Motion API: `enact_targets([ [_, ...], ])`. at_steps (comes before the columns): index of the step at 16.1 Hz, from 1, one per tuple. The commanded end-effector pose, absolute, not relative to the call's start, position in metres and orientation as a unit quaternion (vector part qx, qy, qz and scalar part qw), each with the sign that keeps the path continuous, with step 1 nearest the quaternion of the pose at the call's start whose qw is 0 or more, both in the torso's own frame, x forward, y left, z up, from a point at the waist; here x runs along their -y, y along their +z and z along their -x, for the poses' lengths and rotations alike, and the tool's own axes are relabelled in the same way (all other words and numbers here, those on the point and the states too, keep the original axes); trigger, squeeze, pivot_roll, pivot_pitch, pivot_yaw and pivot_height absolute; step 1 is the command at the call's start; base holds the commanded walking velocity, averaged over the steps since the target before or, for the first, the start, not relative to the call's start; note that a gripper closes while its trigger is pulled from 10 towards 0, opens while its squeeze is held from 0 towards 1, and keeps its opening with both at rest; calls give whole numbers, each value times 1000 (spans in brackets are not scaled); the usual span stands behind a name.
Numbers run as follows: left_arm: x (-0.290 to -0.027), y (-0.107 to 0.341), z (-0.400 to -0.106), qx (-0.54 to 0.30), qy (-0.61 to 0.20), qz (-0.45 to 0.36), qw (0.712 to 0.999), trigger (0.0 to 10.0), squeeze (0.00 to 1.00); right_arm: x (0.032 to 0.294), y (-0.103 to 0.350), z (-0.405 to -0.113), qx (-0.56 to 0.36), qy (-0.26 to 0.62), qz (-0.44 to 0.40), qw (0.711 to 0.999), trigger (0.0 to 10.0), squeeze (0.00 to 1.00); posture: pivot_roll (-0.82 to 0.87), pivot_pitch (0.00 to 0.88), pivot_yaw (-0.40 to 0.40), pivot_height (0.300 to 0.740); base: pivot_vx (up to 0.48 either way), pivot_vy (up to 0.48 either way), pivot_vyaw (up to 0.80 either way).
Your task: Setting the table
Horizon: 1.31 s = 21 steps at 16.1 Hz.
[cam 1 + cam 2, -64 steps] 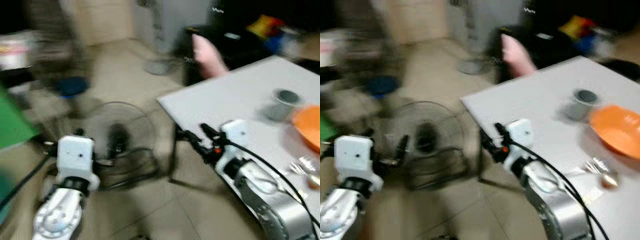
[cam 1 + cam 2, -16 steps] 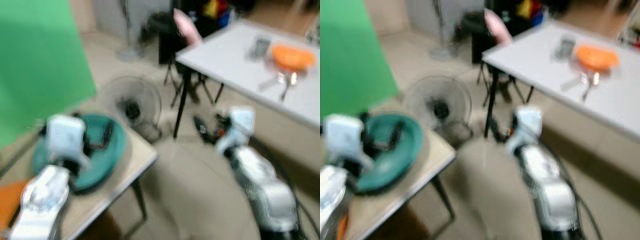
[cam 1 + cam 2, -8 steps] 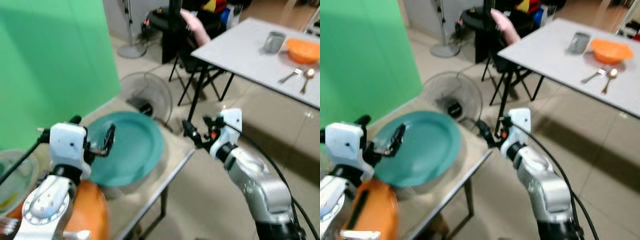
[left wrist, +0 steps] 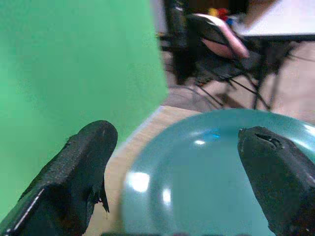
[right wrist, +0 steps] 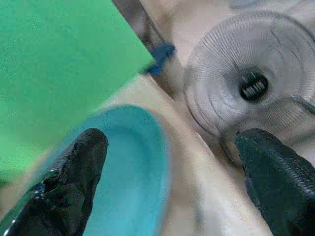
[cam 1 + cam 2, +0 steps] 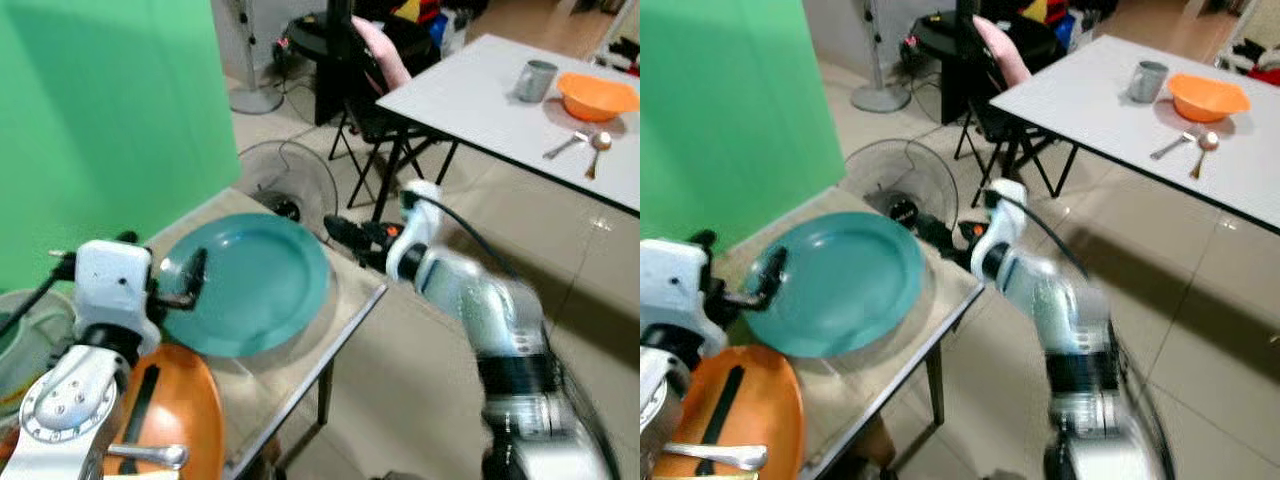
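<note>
Left eye view is showing the scene w/ a green screen [image 6: 110, 110] filling the far left. Left gripper [image 6: 185, 285] is hovering at the near-left rim of a teal plate [image 6: 250, 285], fingers spread wide apart, holding nothing; left wrist view is showing the plate [image 4: 216, 177] lying btwn the two black fingers [image 4: 81, 167], no contact visible. Plate is sitting flat on a small wooden side table [image 6: 340, 320] next to the green screen. Nearer the robot, an orange plate [image 6: 170, 420] is lying on the same table w/ a dark utensil [image 6: 140, 400] and a metal spoon [image 6: 150, 456] resting on it, just beside the teal plate's near rim.

Moving right, right gripper [image 6: 345, 232] is reaching in at the teal plate's far-right edge, arm blurred. Right wrist view is showing its fingers [image 5: 74, 172] wide apart, w/ the plate edge [image 5: 133, 172] and table top btwn them, nothing gripped. A floor fan [image 6: 290, 180] is standing on the tiled floor beyond the side table; a black chair w/ a pink cushion [image 6: 385, 55] is standing behind it.

Far right, well apart from the side table, a white dining table [image 6: 470, 95] is carrying a grey mug [image 6: 535, 80], an orange bowl [image 6: 597, 95], a fork [image 6: 562, 148] and a spoon [image 6: 597, 145], cutlery lying just beside the bowl.
</note>
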<state>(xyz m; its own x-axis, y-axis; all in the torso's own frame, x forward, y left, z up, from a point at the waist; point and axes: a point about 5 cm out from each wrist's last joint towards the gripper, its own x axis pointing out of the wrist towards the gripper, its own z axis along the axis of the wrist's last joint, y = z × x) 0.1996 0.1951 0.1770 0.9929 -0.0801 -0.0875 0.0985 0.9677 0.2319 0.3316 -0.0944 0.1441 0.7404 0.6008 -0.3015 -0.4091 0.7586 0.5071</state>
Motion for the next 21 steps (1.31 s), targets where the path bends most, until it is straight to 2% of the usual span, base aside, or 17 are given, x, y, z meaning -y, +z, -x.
enact_targets([
  [1, -190, 176, -196, -50, -77, -117, 989, 10000, 0, 94, 139, -333, -264, 289, -209, 896, 10000, 0, 9, 33, 0, 740, 0, 0, 0],
  [2, -187, 175, -194, -57, -96, -114, 987, 10000, 0, 94, 136, -333, -284, 297, -216, 885, 10000, 0, 10, 34, -3, 740, 0, 0, 0],
  [5, -176, 174, -181, -84, -179, -93, 976, 10000, 0, 89, 141, -332, -330, 360, -282, 826, 10000, 0, 13, 33, -11, 740, 0, 0, 0],
  [8, -170, 175, -173, -95, -223, -95, 966, 10000, 0, 87, 150, -334, -337, 399, -289, 802, 10000, 0, 15, 30, -18, 740, 0, 0, 0],
  [9, -169, 175, -172, -98, -230, -94, 964, 10000, 0, 86, 152, -334, -341, 407, -295, 795, 9098, 0, 17, 27, -21, 740, 0, 0, 0],
  [10, -168, 175, -171, -103, -238, -96, 961, 10000, 0, 84, 146, -333, -359, 405, -279, 794, 4902, 0, 16, 24, -22, 740, 0, 0, 0],
  [13, -165, 175, -168, -109, -250, -91, 958, 10000, 0, 81, 134, -329, -386, 396, -279, 785, 3529, 0, 17, 19, -23, 740, 0, 0, 0],
  [16, -163, 174, -166, -115, -262, -91, 954, 10000, 0, 73, 132, -326, -392, 411, -320, 759, 3176, 0, 17, 16, -22, 740, 0, 0, 0],
  [18, -163, 173, -166, -118, -264, -92, 953, 10000, 0, 71, 127, -326, -400, 407, -323, 755, 1765, 0, 17, 16, -21, 740, 0, 0, 0],
  [21, -162, 172, -166, -121, -267, -92, 952, 10000, 0, 62, 121, -323, -411, 418, -341, 735, 784, 0, 21, 18, -24, 740, 0, 0, 0],
])
